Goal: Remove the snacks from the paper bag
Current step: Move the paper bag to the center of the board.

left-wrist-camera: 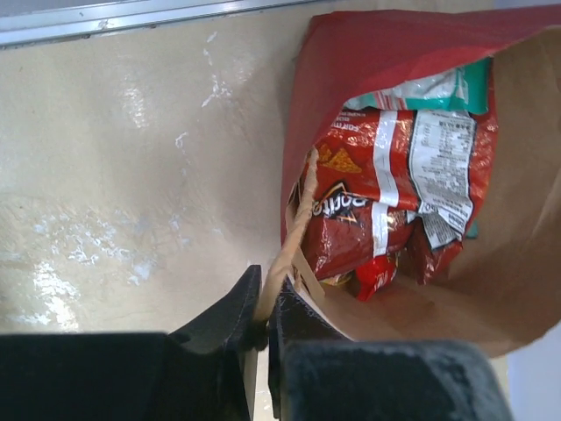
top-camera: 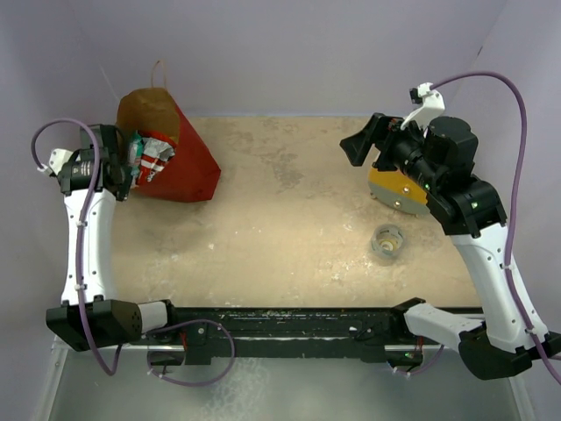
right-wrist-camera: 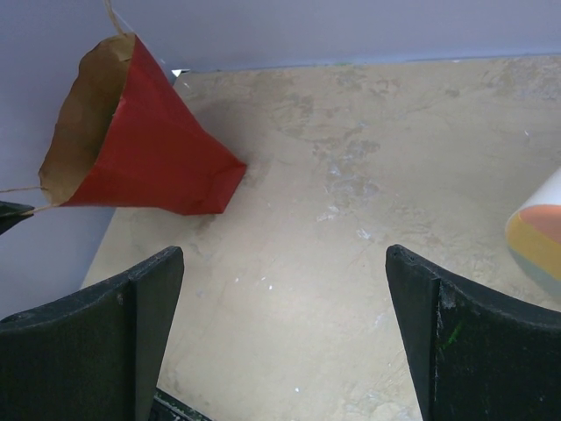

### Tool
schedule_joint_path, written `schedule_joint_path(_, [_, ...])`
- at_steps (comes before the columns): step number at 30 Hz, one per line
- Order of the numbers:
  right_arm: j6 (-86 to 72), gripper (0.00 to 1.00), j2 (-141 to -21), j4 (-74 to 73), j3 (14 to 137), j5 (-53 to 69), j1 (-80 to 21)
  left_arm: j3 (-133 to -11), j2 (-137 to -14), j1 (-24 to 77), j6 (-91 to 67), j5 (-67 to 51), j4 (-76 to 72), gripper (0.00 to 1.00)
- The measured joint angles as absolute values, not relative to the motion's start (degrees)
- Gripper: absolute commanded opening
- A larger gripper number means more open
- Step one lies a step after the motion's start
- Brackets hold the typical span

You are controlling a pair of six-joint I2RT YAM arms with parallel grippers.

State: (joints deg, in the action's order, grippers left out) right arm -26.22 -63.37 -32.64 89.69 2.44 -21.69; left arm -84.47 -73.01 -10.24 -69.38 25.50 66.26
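Observation:
The red paper bag (top-camera: 184, 158) stands upright at the table's back left, its brown mouth facing up. My left gripper (left-wrist-camera: 263, 303) is shut on the bag's paper handle. Inside the bag I see a red and silver snack packet (left-wrist-camera: 368, 206) and a teal-green packet (left-wrist-camera: 456, 88) behind it; both peek out of the mouth in the top view (top-camera: 151, 158). My right gripper (right-wrist-camera: 285, 263) is open and empty above the table at the right. The bag also shows in the right wrist view (right-wrist-camera: 145, 145).
A white cylinder with an orange-yellow band (top-camera: 399, 191) lies under my right arm. A small clear tape roll (top-camera: 387, 241) sits in front of it. Purple walls enclose the back and sides.

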Motion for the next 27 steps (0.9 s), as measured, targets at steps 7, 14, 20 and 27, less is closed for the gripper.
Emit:
schedule_joint_path(7, [-26.15, 0.98, -63.70, -32.56, 89.69, 2.46, -21.71, -84.33, -69.47, -10.31, -63.75, 21.50, 65.67, 0.00])
schedule_joint_path(14, [-26.59, 0.97, -64.05, -32.21, 89.69, 3.11, -21.71, -80.90, -61.87, -10.39, -60.42, 18.81, 68.18, 0.00])
schedule_joint_path(20, [-27.92, 0.97, -62.85, -32.12, 88.51, 5.17, -21.85, -79.44, -54.48, -10.39, -60.36, 18.70, 74.70, 0.00])
schedule_joint_path(27, [-28.05, 0.98, -61.95, -32.25, 87.70, 5.45, -24.82, -78.50, -47.44, -10.39, -61.43, 20.78, 82.56, 0.42])
